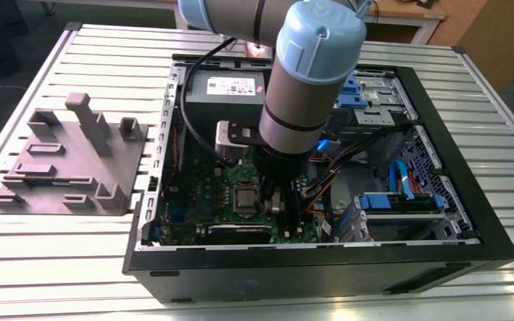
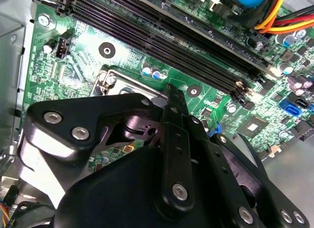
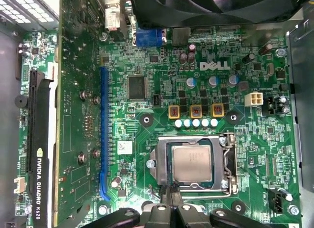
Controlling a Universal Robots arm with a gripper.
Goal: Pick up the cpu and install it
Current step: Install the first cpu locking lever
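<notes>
The cpu (image 3: 192, 163), a silvery-grey square chip, lies flat in the dark socket on the green motherboard (image 3: 162, 66), with the metal socket frame (image 3: 226, 164) around it. My gripper (image 3: 170, 192) is shut with nothing in it, and its tips meet at the socket's edge just beside the chip. In the second wrist view the black gripper (image 2: 169, 89) reaches over the socket frame (image 2: 128, 80) and hides the chip. In the exterior view the arm (image 1: 304, 87) reaches down into the open computer case (image 1: 328, 267), and the cpu (image 1: 245, 198) lies just to the exterior view's left of it.
A graphics card (image 3: 39, 159) and a blue slot (image 3: 104, 130) lie to one side of the socket. Black memory slots (image 2: 162, 37) run past it. Orange cables (image 1: 324, 190), blue drive trays (image 1: 400, 200) and a grey box with a white label (image 1: 225, 87) crowd the case. A grey fixture (image 1: 69, 160) stands on the slatted table.
</notes>
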